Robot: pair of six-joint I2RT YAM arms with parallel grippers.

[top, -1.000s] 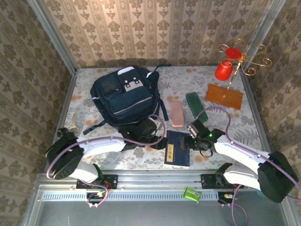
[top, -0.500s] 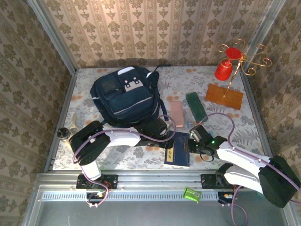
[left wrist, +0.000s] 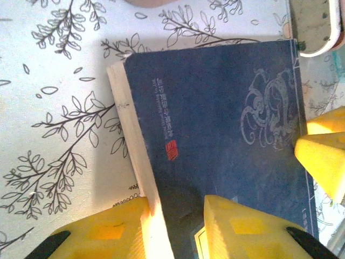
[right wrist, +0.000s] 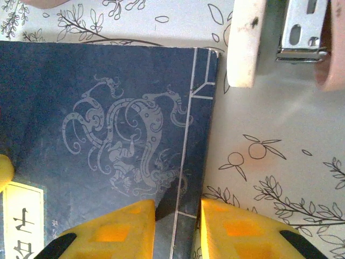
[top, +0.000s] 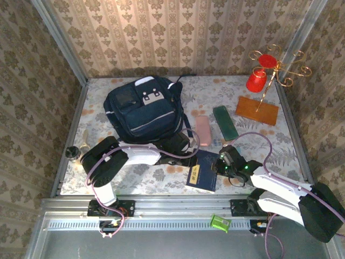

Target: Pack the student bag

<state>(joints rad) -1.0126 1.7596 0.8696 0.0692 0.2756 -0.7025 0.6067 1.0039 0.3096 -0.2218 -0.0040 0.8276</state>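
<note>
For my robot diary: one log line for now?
left gripper: straddling book edge | right gripper: straddling opposite edge | grip: unclear

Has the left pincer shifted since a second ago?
Yes. The left pincer has swung right along the near edge of the dark navy fabric backpack, which stayed put, and now sits at the left edge of the dark blue rectangular book.

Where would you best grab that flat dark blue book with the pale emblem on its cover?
Probably at its long edges, coming from either side: the dark blue book lies flat and thin, so only the pale page edge and the stitched spine edge offer a hold.
</note>
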